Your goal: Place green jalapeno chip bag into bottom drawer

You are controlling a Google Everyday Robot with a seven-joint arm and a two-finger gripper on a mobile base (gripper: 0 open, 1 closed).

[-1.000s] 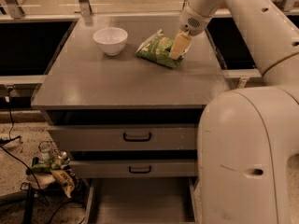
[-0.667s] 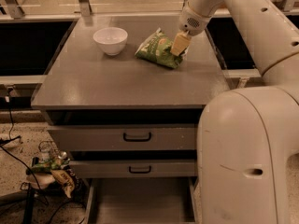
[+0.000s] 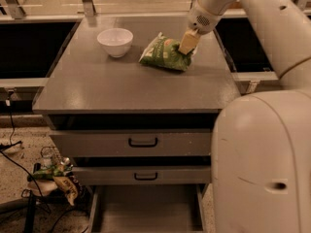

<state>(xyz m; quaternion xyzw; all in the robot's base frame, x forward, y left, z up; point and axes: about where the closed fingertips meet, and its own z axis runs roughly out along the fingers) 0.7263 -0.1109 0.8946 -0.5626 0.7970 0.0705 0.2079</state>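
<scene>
The green jalapeno chip bag (image 3: 164, 54) lies on the grey cabinet top (image 3: 121, 89), right of centre, with white lettering on its crinkly foil. My gripper (image 3: 187, 43) reaches down from the upper right and sits at the bag's right end, touching it. The bag rests on the surface. The bottom drawer (image 3: 146, 210) is pulled out at the foot of the cabinet, showing its flat grey floor and side rails with nothing in it.
A white bowl (image 3: 115, 41) stands left of the bag. Two drawer fronts with black handles (image 3: 143, 142) are above the bottom drawer. Crumpled wrappers and cables (image 3: 58, 178) lie on the floor at left. My white base (image 3: 265, 164) fills the right foreground.
Almost nothing has moved: the gripper stays at the bag's right end and the bag stays on the cabinet top.
</scene>
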